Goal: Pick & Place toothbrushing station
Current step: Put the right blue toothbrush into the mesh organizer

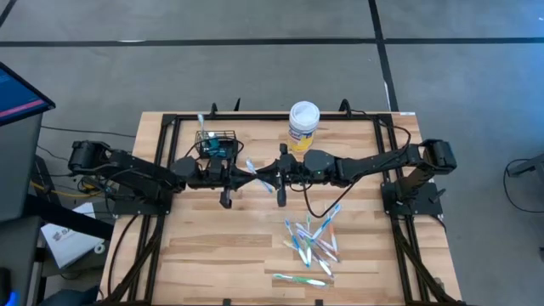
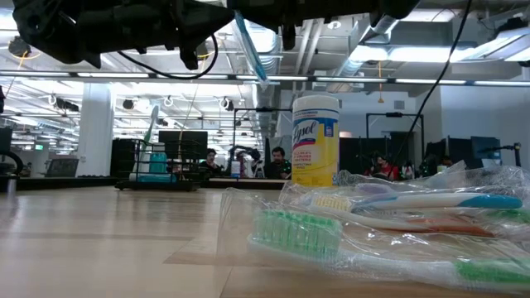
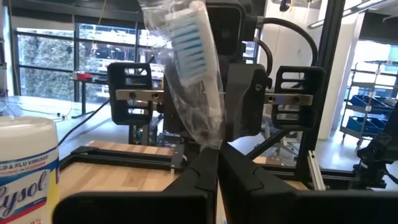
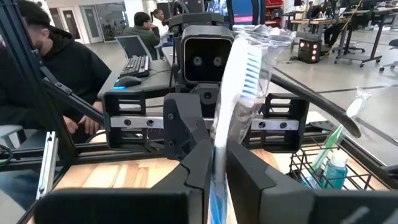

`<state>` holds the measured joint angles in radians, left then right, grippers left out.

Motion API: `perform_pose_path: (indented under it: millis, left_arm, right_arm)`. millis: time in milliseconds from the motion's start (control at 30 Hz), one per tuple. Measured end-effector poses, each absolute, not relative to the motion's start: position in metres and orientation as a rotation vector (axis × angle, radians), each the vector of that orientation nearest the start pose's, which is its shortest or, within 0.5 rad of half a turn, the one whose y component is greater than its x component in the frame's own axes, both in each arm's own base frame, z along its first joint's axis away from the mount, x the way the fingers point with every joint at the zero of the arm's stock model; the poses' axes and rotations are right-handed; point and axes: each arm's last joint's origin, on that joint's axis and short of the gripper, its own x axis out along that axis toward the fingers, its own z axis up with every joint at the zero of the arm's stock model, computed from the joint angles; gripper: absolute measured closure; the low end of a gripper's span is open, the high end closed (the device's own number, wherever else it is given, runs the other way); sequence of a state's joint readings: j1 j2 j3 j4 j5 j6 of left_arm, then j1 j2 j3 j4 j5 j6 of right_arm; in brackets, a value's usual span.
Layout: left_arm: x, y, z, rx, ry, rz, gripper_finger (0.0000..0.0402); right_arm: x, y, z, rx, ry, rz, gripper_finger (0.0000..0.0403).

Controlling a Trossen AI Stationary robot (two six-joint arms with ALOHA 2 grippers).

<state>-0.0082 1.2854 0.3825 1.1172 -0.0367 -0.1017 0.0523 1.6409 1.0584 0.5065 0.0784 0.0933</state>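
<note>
A white toothbrush with blue bristles in a clear wrapper [image 1: 259,174] is held above the table's middle between both grippers; in the low view it [image 2: 250,45] slants down, clear of the table. My left gripper [image 1: 245,173] and my right gripper [image 1: 274,175] face each other, both shut on it. The black wire basket [image 1: 218,146] stands on the table behind my left gripper, with one toothbrush upright in it and a blue bottle; it also shows in the right wrist view [image 4: 323,168]. My left gripper pinches the clear wrapper [image 3: 208,134] between its two shut fingers, a little way from the bristle head [image 3: 189,34]. The fingers come level from the table's left. The brush is clear of the table. My right gripper pinches the wrapped brush's handle [image 4: 219,140] between its two shut fingers, below the bristle head [image 4: 249,68]. The fingers come level from the table's right and lie across the brush. The brush is clear of the table.
A white-lidded yellow-labelled round tub [image 1: 303,126] stands at the far middle, just behind my right gripper. A pile of wrapped toothbrushes [image 1: 312,242] lies on the near right of the table. People sit at desks beyond the table [image 4: 56,68].
</note>
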Motion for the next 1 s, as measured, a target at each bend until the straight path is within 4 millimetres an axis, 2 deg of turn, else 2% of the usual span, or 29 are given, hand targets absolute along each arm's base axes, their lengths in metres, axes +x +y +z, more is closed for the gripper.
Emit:
perform_pose_path:
  millis: [167, 333, 567, 1000]
  left_arm:
    - [0.227, 0.000, 0.223, -0.110, -0.215, 0.053, 0.0400]
    - [0.206, 0.001, 0.219, -0.119, -0.197, 0.088, 0.0401]
    - [0.181, 0.006, 0.215, -0.112, -0.115, 0.247, 0.0401]
    - [0.156, 0.013, 0.219, -0.064, -0.043, 0.506, 0.0401]
  right_arm:
    - [0.372, 0.016, 0.272, 0.069, 0.096, -0.032, 0.0348]
    - [0.372, 0.016, 0.272, 0.064, 0.092, -0.031, 0.0334]
    - [0.371, 0.016, 0.276, 0.063, 0.082, -0.031, 0.0317]
    - [0.370, 0.017, 0.271, 0.061, 0.128, -0.030, 0.0315]
